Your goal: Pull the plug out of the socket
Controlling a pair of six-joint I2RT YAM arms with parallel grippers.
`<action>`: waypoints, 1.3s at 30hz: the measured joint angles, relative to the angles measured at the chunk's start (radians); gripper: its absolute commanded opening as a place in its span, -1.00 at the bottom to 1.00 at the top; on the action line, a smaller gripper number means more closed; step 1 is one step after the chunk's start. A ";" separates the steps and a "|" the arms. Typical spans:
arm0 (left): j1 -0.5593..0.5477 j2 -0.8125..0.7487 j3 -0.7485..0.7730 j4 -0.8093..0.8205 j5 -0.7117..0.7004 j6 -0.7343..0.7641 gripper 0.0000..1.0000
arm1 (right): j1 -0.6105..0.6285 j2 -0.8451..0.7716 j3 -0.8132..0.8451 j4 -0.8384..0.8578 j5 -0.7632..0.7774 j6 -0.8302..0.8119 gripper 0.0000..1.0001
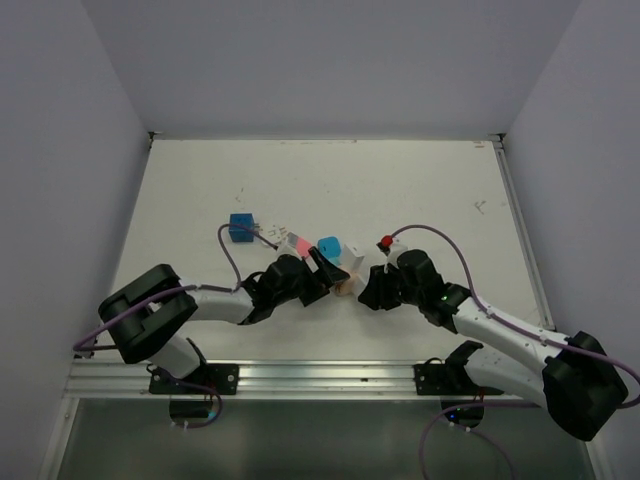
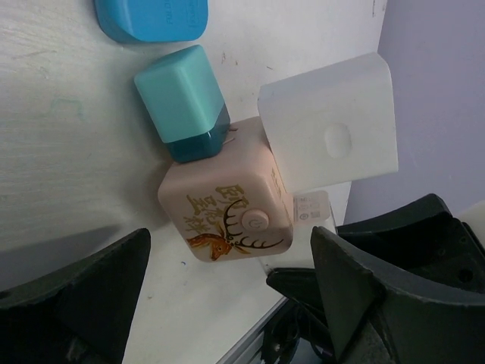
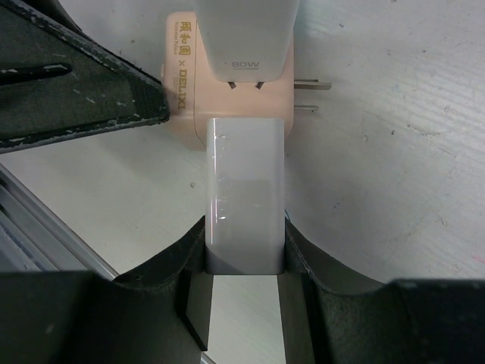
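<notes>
At centre of the right wrist view, the right gripper [image 3: 245,235] is clamped on the white plug [image 3: 245,189], whose far end sits against the lower face of the beige socket cube [image 3: 186,76]. Across the lower part of the left wrist view, the left gripper [image 2: 229,246] stands wide, one finger on each side of the cube. A teal plug [image 2: 182,98] and a white charger [image 2: 330,121] occupy its upper faces.

Robot lab cell: white table [image 1: 400,190], plain walls [image 1: 330,60].
</notes>
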 measured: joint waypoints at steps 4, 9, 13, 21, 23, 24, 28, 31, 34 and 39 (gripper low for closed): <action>0.000 0.040 0.000 0.043 -0.021 -0.018 0.66 | 0.010 0.000 -0.002 0.007 0.009 0.006 -1.00; 0.000 0.090 0.006 0.087 -0.027 -0.045 0.51 | 0.020 0.002 -0.002 0.008 0.016 0.008 -1.00; 0.000 0.114 0.006 0.126 -0.031 -0.063 0.37 | 0.028 0.002 -0.002 0.010 0.028 0.011 -1.00; 0.000 0.146 -0.001 0.196 -0.034 -0.093 -0.80 | 0.034 -0.001 -0.002 0.008 0.055 0.014 -1.00; -0.001 0.145 -0.019 0.224 -0.041 -0.105 -1.00 | 0.038 -0.008 -0.002 0.004 0.054 0.015 -1.00; -0.002 0.143 -0.032 0.239 -0.043 -0.111 -1.00 | 0.041 -0.014 -0.002 -0.003 0.055 0.014 -1.00; -0.013 0.094 -0.072 0.251 -0.058 -0.124 -1.00 | 0.057 -0.049 -0.002 -0.026 0.047 0.016 -1.00; -0.016 0.030 -0.085 0.227 -0.093 -0.122 -1.00 | 0.060 -0.080 -0.001 -0.025 0.040 0.026 -1.00; -0.020 -0.031 -0.085 0.185 -0.130 -0.111 -1.00 | 0.064 -0.101 0.011 -0.025 0.039 0.041 -1.00; -0.032 -0.084 -0.064 0.114 -0.180 -0.084 -1.00 | 0.074 -0.124 0.014 -0.028 0.045 0.065 -1.00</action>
